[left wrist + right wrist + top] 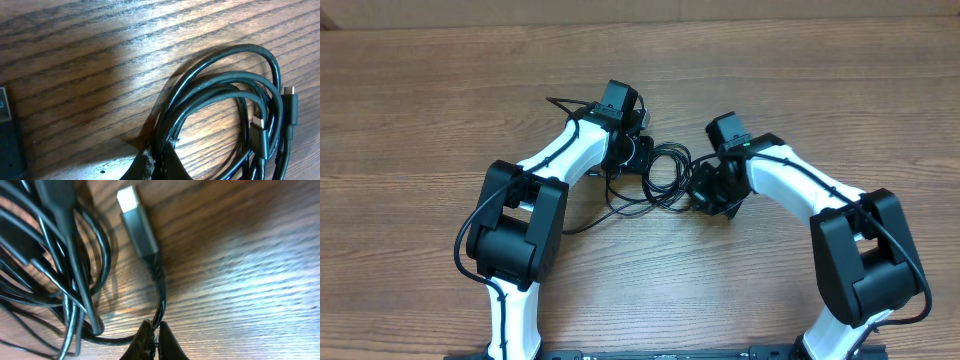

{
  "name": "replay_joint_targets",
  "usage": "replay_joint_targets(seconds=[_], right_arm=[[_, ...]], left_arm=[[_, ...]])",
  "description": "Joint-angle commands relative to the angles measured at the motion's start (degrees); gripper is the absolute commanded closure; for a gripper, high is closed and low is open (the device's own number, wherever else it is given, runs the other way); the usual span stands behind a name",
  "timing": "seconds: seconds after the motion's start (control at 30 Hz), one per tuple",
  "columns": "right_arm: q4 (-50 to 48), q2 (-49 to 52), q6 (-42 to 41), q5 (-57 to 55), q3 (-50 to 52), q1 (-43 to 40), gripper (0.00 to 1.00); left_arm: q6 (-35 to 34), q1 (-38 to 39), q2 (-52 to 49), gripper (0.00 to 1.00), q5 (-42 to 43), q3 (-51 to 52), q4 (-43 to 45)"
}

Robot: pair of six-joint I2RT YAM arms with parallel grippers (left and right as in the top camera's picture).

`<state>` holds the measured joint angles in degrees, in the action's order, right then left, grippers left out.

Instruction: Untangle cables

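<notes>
The cables [665, 172] lie as a tangle of thin black loops on the wooden table, between my two grippers. My left gripper [640, 158] sits at the tangle's left side. In the left wrist view its jaws [160, 159] are shut on several strands of the looped cables [225, 80], and two small plugs [290, 102] lie at the right. My right gripper [705, 190] sits at the tangle's right side. It is shut [154, 332] on a single cord that leads up to a silver-tipped USB plug [136, 220]. The rest of the bundle [60, 255] lies to the left.
The wooden table [840, 90] stretches all round the tangle. One loose strand [582, 225] trails toward the left arm's base. A dark flat object [7, 132] shows at the left edge of the left wrist view.
</notes>
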<state>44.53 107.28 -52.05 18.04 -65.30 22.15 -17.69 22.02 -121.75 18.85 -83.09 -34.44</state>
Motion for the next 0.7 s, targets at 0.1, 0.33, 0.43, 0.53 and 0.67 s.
replay_joint_targets(seconds=[0.1,0.33,0.43,0.53,0.67], right_arm=[[-5.77,-0.33,-1.09,-6.25,0.48,0.37,0.96],[-11.43,-0.33,-1.25,-6.25,0.48,0.07,0.96],[-11.89,-0.33,-1.79,-6.25,0.48,0.07,0.93],[-11.04,-0.33,-1.75,-6.75,0.48,0.07,0.93],[-11.93,-0.33,-1.77,-8.98,0.46,-0.98,0.66]], left_arm=[[-0.28,-0.26,-0.39,0.96,0.70,0.09,0.20],[-0.28,-0.26,-0.39,0.96,0.70,0.09,0.20],[-0.28,-0.26,-0.39,0.96,0.70,0.09,0.20],[-0.28,-0.26,-0.39,0.96,0.70,0.09,0.20],[-0.28,-0.26,-0.39,0.96,0.70,0.09,0.20]])
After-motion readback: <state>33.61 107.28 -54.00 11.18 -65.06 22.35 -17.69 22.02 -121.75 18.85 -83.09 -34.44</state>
